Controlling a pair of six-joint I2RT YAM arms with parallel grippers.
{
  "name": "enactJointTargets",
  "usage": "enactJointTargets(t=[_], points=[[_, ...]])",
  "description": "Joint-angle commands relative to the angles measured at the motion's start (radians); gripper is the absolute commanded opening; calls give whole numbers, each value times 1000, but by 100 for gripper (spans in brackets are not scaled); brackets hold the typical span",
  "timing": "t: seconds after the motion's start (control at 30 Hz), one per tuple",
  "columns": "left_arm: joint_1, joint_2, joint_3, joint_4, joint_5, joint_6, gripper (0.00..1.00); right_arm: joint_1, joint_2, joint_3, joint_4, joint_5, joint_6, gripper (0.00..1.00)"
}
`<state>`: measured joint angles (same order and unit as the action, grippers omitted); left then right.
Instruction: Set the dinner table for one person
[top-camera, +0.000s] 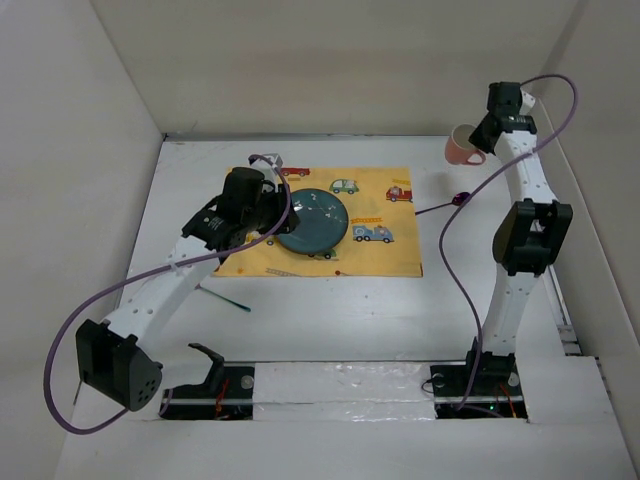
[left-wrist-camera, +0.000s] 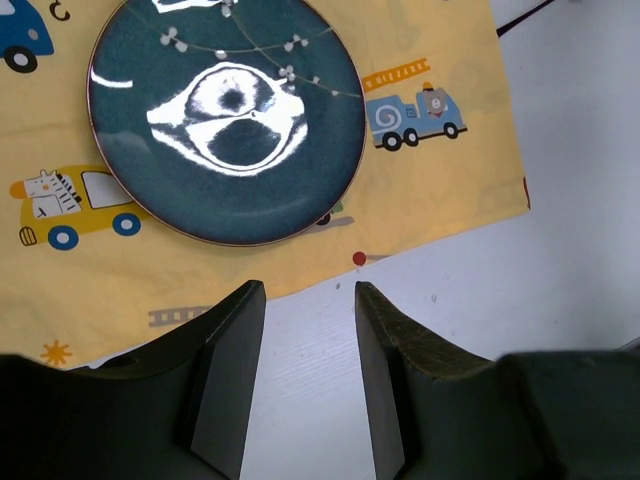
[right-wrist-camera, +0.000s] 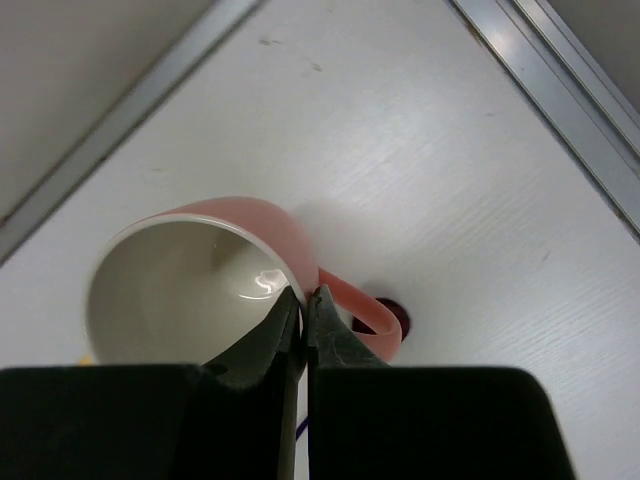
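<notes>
One white worktop (top-camera: 350, 310) lies under both grippers, carrying one yellow car-print mat (left-wrist-camera: 430, 190) and one teal plate (left-wrist-camera: 225, 120), with one pink mug (right-wrist-camera: 250, 215) held above it. The left gripper (left-wrist-camera: 310, 290) hangs half open and empty, the plate just beyond its tips. The right gripper (right-wrist-camera: 303, 295) is pinched on the mug's rim beside the handle.

The top camera looks down from behind the arm bases (top-camera: 208, 386) over the worktop (top-camera: 330, 310). The left wrist camera looks steeply down, close on the plate (left-wrist-camera: 225, 120). The right wrist camera is even closer on the cup (right-wrist-camera: 180, 290), right of the plate. The top view shows both.
</notes>
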<state>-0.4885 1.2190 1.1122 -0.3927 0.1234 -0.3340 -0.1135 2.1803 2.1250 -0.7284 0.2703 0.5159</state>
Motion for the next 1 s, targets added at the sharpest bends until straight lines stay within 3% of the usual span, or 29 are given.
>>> enactJointTargets(t=[0.0,0.17,0.37,0.97], points=[[4,7,57,49,7,7,38,109,-154,12,136,-74,-14,0],[4,8,71,43,18,20,39,260,-113,30,87,-63,-19,0],[4,-50,28,29,24,30,39,334,-24,133,20,-40,-20,0],[4,-79,-9,37,47,30,39,342,128,231,-82,18,-1,0]])
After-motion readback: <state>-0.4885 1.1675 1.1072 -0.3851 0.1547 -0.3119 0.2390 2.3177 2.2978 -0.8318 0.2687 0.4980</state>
